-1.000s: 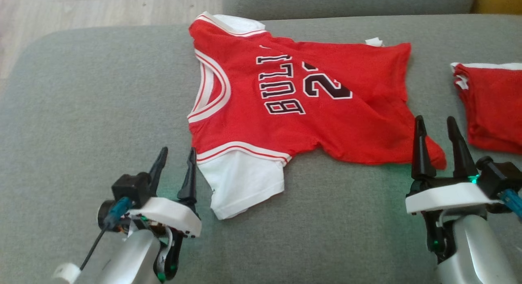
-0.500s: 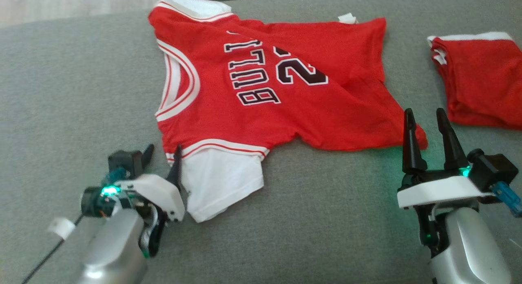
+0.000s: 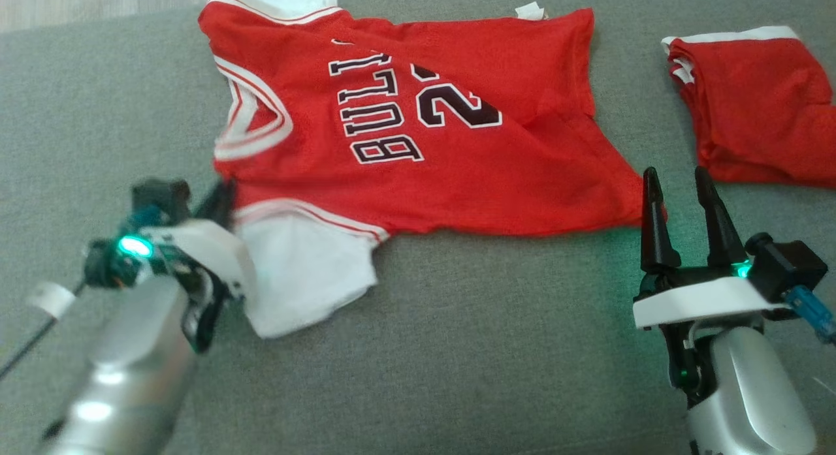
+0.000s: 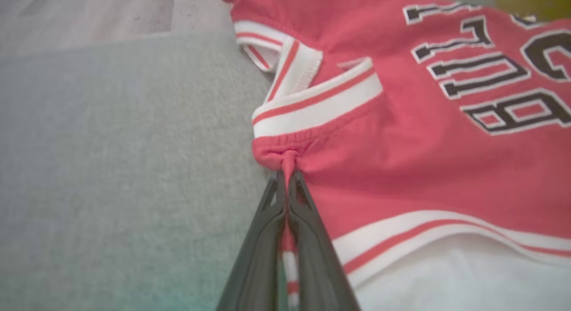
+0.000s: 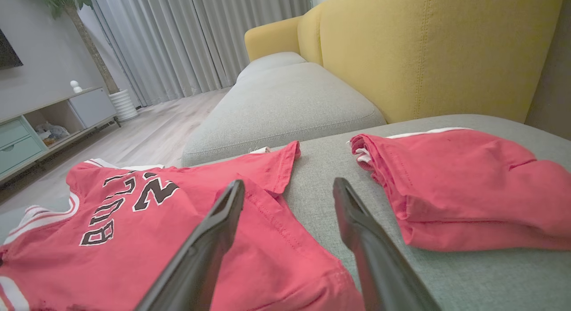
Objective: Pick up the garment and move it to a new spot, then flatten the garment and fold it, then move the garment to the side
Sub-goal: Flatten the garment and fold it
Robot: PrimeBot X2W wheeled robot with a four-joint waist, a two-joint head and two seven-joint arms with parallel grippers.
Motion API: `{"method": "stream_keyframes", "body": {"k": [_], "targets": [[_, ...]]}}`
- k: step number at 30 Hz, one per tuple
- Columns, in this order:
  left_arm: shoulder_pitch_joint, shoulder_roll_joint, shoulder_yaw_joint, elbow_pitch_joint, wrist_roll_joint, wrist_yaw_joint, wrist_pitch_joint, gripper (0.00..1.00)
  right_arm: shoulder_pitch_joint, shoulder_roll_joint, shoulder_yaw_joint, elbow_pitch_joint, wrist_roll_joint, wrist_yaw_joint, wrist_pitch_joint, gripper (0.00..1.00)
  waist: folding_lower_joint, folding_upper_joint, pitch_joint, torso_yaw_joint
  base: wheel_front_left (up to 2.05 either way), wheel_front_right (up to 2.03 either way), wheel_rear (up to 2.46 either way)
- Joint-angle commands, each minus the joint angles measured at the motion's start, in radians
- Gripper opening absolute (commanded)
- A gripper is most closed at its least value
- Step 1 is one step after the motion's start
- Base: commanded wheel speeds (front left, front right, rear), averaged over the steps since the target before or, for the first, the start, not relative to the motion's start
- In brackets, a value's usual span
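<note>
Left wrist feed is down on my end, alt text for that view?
The left gripper is shut on a pinch of the red jersey beside its striped neckline. The jersey lies on a grey cushion, black lettering at upper right, a white sleeve at lower right.

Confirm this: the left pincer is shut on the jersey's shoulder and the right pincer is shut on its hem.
Wrong on the right pincer: the right wrist view shows it open by the hem, no cloth pinched. The left pincer is shut on the jersey at its shoulder.
</note>
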Motion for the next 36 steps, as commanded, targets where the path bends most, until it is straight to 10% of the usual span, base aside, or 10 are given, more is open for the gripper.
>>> {"method": "stream_keyframes", "body": {"k": [1, 8, 10, 22, 36], "targets": [[-0.072, 0.052, 0.037, -0.011, 0.007, -0.004, -0.019, 0.0, -0.031, -0.003, 0.026, -0.035, 0.002, -0.001, -0.01, 1.0, -0.0001, 0.0, 0.005, -0.001, 0.0, 0.0, 0.0], [-0.201, 0.078, 0.038, 0.05, 0.022, -0.037, -0.059, 0.0, -0.044, -0.003, 0.042, -0.037, 0.001, -0.001, -0.01, 1.0, -0.0001, 0.0, 0.026, -0.006, 0.0, 0.0, 0.0], [-0.222, 0.075, 0.035, 0.073, 0.022, -0.044, -0.058, 1.0, -0.048, -0.003, 0.045, -0.036, 0.002, -0.001, -0.011, 1.0, -0.0001, 0.0, 0.03, -0.005, 0.0, 0.0, 0.0], [-0.156, 0.034, 0.074, 0.056, -0.011, -0.027, -0.236, 1.0, -0.031, -0.003, 0.018, -0.035, 0.007, -0.001, -0.011, 1.0, -0.0001, 0.0, -0.027, 0.042, 0.0, 0.0, 0.0], [0.23, -0.044, 0.211, -0.372, 0.012, 0.074, -0.262, 1.0, 0.035, -0.003, -0.013, -0.057, 0.006, -0.001, -0.011, 1.0, -0.0001, 0.0, -0.112, 0.116, 0.0, 0.0, 0.0]]}}
